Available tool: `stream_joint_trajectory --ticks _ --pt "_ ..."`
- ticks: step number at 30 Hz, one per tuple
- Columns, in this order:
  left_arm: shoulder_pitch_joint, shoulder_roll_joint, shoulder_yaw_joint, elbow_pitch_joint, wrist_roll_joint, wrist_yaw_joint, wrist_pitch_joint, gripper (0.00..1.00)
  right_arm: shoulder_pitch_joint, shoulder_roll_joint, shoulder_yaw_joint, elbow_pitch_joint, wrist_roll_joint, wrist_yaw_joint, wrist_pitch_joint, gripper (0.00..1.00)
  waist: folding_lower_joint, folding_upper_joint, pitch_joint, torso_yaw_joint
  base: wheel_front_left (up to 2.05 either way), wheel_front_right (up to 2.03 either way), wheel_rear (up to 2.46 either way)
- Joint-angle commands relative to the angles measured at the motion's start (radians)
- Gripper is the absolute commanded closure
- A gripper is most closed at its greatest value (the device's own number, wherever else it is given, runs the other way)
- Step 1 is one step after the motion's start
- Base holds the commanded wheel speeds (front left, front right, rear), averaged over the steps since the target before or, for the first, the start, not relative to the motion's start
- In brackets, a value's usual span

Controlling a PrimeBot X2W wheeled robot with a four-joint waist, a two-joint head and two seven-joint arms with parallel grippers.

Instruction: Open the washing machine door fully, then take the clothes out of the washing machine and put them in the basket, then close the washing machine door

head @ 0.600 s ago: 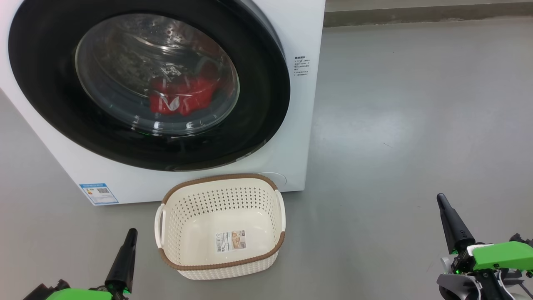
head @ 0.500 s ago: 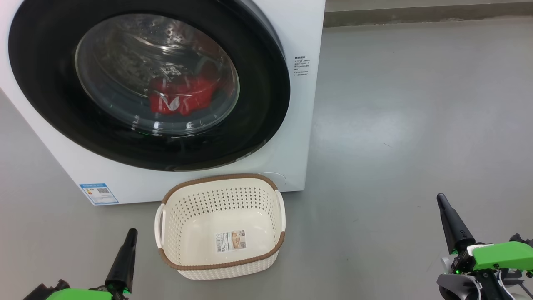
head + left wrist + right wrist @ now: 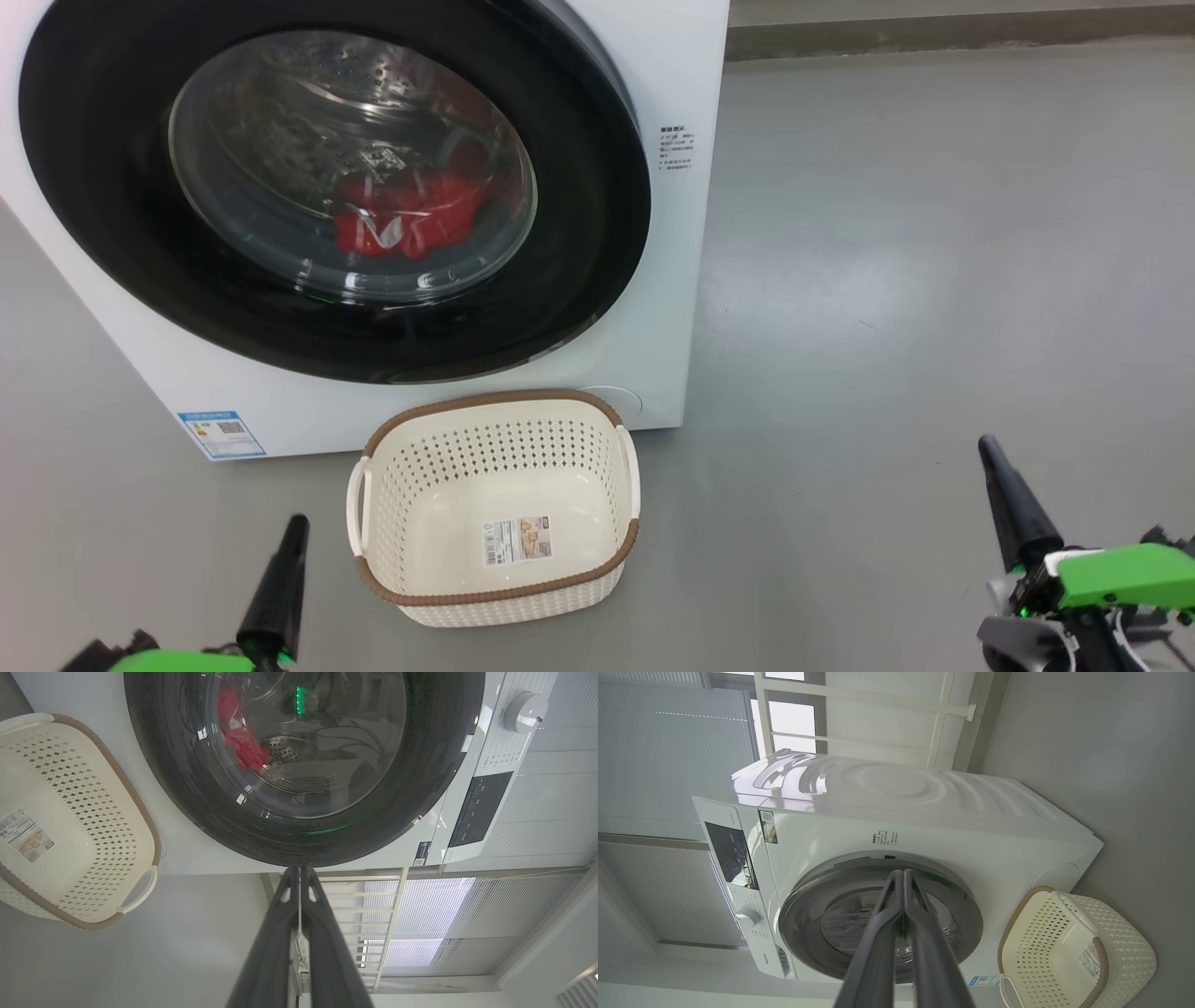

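Note:
The white washing machine (image 3: 672,308) stands at the upper left of the head view, its black-rimmed round door (image 3: 121,252) slightly ajar. Red clothes (image 3: 411,215) lie in the drum behind the glass, and they show in the left wrist view too as clothes (image 3: 243,746). The empty cream basket (image 3: 439,485) sits on the floor just before the machine. My left gripper (image 3: 297,523) is shut, low at the left, short of the basket. My right gripper (image 3: 988,448) is shut, far to the right over bare floor.
Grey floor (image 3: 915,280) stretches to the right of the machine, with a wall base at the top edge. The machine's control panel and dial (image 3: 523,711) show in the left wrist view; a railing and blinds (image 3: 668,742) stand behind the machine.
Both grippers have sunk very slightly in the head view. Machine, door, clothes and basket are unmoved.

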Motion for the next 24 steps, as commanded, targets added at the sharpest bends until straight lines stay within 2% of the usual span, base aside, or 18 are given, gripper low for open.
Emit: stream_joint_trajectory --ticks 1,2,6,13,17,24 --pt "0.001 0.0 -0.001 0.003 0.0 0.0 0.0 1.0 0.001 0.001 0.001 0.004 0.0 0.0 0.0 1.0 0.0 0.0 0.0 0.0 0.0 0.0 0.0" --pt "0.005 -0.002 -0.003 0.012 0.0 0.0 0.0 0.0 0.004 0.004 0.002 0.014 0.0 0.0 -0.001 0.0 0.0 0.0 0.0 0.0 0.0 0.0 0.0" --pt "0.044 -0.016 -0.011 0.066 0.0 0.0 0.0 0.0 0.048 0.023 0.012 0.071 0.0 0.0 -0.001 0.0 0.0 0.0 0.0 0.0 0.0 0.0 0.0" --pt "0.025 -0.014 -0.03 0.064 -0.007 0.0 -0.013 0.0 0.029 0.021 0.036 0.067 0.002 0.0 -0.021 0.0 0.0023 0.0 -0.001 0.0 0.0 0.0 0.0" --pt "0.015 -0.014 -0.042 0.063 -0.011 0.0 -0.021 0.0 0.02 0.02 0.051 0.067 -0.002 0.0 -0.033 0.0 0.0002 0.0 0.002 0.0 0.0 0.0 0.0" --pt "-0.005 -0.01 -0.062 0.056 -0.001 -0.001 -0.04 0.0 0.0 0.018 0.074 0.066 -0.021 0.0 -0.054 0.0 0.0 0.0 0.005 0.0 0.0 0.0 0.0"
